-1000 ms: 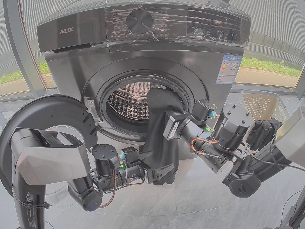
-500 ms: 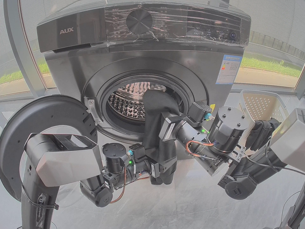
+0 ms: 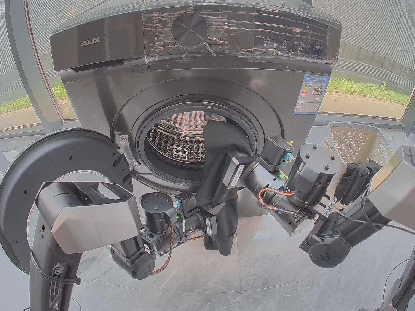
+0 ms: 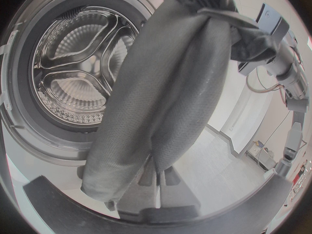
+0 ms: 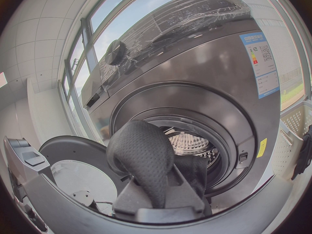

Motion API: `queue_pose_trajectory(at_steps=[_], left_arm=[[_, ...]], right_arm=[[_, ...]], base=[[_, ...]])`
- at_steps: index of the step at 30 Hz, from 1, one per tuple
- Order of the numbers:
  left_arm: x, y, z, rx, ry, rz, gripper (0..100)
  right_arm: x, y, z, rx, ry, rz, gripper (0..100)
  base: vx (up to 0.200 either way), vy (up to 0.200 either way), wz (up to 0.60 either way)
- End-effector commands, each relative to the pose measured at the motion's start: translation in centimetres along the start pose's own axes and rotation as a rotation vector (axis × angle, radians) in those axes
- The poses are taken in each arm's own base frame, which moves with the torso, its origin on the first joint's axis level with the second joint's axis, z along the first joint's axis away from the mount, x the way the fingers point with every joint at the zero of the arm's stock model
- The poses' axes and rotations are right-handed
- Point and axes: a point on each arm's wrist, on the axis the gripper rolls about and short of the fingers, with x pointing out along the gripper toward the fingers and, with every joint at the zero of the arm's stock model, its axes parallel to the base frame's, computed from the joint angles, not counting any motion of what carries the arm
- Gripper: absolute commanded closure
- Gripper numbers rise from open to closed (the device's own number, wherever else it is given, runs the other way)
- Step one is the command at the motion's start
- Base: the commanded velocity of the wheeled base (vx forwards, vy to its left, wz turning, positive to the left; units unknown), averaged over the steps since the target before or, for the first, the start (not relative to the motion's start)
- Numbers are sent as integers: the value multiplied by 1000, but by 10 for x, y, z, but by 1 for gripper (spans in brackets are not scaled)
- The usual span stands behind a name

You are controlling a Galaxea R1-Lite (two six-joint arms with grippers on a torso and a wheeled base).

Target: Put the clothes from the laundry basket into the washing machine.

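The washer [image 3: 194,78] is set straight ahead, with its door [image 3: 65,160] swung open to the left. The basket [image 3: 359,143] is placed on the floor just to the right of the washer, and clothes [image 5: 305,156] are hung over its rim. A garment [image 3: 220,147] is held in front of the right side of the drum [image 3: 181,139] opening. Its upper part is clamped in the right gripper [image 3: 227,165] and its lower part in the left gripper [image 3: 218,221], below the right one
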Motion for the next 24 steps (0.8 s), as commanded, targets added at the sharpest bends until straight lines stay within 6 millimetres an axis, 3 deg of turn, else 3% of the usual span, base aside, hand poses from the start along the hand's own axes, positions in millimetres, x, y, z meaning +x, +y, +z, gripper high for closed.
queue_pose_trajectory(at_steps=[1,3,9,12,24], left_arm=[[-18,-7,19,11,-14,-2,100],[-26,-10,22,11,-5,-5,100],[-87,-27,60,16,-7,-72,100],[-110,-25,76,19,-36,-70,100],[-151,-13,98,31,-84,-51,100]], right_arm=[[-1,-13,0,-11,11,-36,100],[-1,-18,-1,-14,15,-49,100],[-4,-43,-3,-1,25,-103,100],[-12,-47,-5,15,38,-108,100],[-46,-52,-5,59,25,-66,100]], base=[[0,0,0],[0,0,0],[0,0,0],[0,0,0],[0,0,0]])
